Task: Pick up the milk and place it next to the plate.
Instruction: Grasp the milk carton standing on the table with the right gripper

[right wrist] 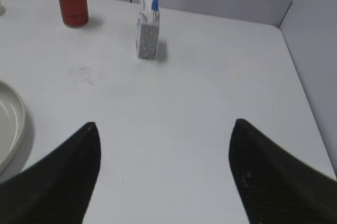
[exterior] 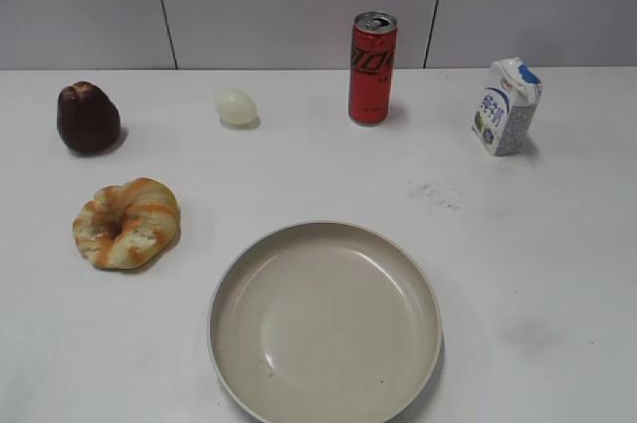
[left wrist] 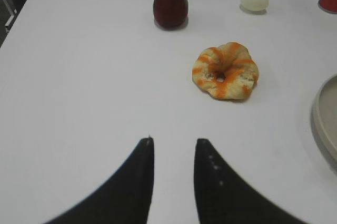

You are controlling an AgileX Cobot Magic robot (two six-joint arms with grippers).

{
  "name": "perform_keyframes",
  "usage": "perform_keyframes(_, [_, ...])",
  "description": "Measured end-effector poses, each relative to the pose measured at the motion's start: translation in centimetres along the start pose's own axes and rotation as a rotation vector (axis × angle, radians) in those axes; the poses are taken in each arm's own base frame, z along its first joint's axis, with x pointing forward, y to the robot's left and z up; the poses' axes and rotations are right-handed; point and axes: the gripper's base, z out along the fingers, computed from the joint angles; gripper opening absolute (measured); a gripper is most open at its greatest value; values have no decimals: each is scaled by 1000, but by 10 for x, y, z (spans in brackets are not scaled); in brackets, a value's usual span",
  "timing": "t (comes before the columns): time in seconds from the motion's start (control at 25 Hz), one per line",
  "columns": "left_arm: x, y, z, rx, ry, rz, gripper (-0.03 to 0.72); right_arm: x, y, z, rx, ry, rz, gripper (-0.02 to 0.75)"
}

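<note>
The milk [exterior: 507,107], a small white carton with blue characters, stands upright at the back right of the white table; it also shows in the right wrist view [right wrist: 148,34], well ahead of my right gripper [right wrist: 166,125], which is wide open and empty. The plate [exterior: 239,274], a large beige dish, lies at the front centre; its rim shows in the right wrist view [right wrist: 18,113] and the left wrist view [left wrist: 318,121]. My left gripper [left wrist: 173,140] is open with a narrow gap, empty, above bare table. Neither gripper shows in the exterior view.
A tall red can [exterior: 372,68] stands left of the milk. A pale egg-shaped object [exterior: 236,105], a dark red fruit [exterior: 88,117] and a ring-shaped orange-streaked bread [exterior: 126,222] sit on the left side. Grey walls bound the table at the back and right.
</note>
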Motion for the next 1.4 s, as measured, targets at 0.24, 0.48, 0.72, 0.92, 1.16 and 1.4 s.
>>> perform_keyframes(0.24, [0, 0, 0, 0, 0, 0, 209, -27, -2, 36, 0, 4, 1, 574])
perform_keyframes(0.48, [0, 0, 0, 0, 0, 0, 209, -63, -4, 85, -7, 147, 24, 574])
perform_keyframes(0.72, [0, 0, 0, 0, 0, 0, 209, -101, -6, 157, -8, 332, 76, 574])
perform_keyframes(0.92, [0, 0, 0, 0, 0, 0, 209, -114, -6, 229, -16, 493, 98, 574])
perform_keyframes(1.16, [0, 0, 0, 0, 0, 0, 209, -130, -5, 313, -25, 600, 97, 573])
perform_keyframes(1.4, [0, 0, 0, 0, 0, 0, 209, -133, -2, 390, -34, 713, 89, 573])
